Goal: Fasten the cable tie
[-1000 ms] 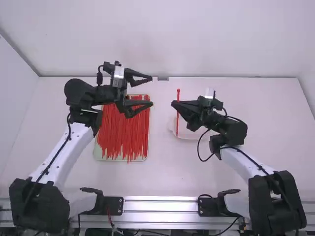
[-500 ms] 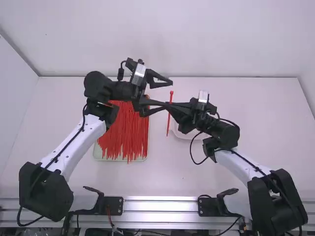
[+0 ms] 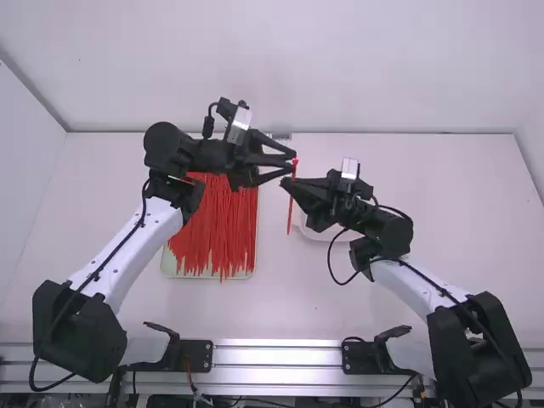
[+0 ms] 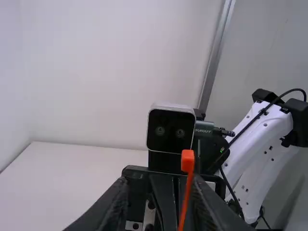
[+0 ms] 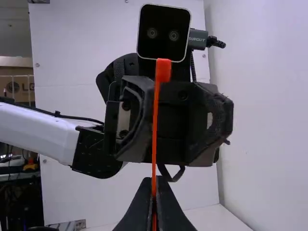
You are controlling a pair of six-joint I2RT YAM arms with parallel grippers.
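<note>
Red cable tie [image 3: 290, 217], right end effector [image 3: 293, 189] clenching, now inside released left end effector [image 3: 294, 166].

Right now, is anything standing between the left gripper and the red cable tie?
Nothing visible does. The cable tie, held upright by the right gripper, has its top between the open fingers of the left gripper.

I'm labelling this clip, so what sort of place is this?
Probably a robot test bench: a left arm and right arm on an aluminium rail, white enclosure walls, a tray of red cable ties.
</note>
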